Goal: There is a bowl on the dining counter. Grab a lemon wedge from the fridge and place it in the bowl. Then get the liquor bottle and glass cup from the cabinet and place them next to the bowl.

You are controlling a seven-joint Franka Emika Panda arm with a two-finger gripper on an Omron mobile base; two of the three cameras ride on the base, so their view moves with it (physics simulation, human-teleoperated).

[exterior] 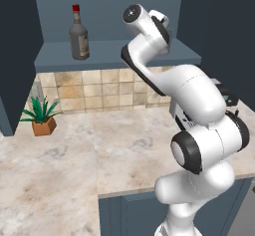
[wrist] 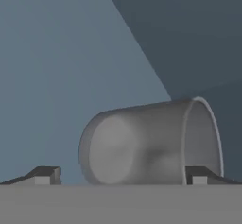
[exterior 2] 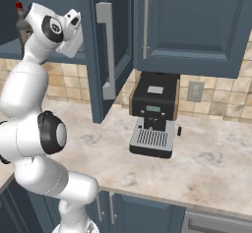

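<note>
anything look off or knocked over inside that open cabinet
Judging by the hand view, which rolls with the hand, the glass cup seems to stand upright between the open gripper's fingertips. The liquor bottle stands upright on the cabinet shelf. Nothing looks spilled or broken.

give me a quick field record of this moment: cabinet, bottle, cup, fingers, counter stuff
cabinet: wall cabinet open, arm reaching into it
liquor bottle: liquor bottle upright on the cabinet shelf, left of the arm, untouched
glass cup: glass cup seen side-on in the hand view, straight ahead of the fingers
gripper: gripper open, fingers either side of the cup, not closed on it
counter: potted plant by the tiled wall; coffee machine under the closed cabinets
</note>
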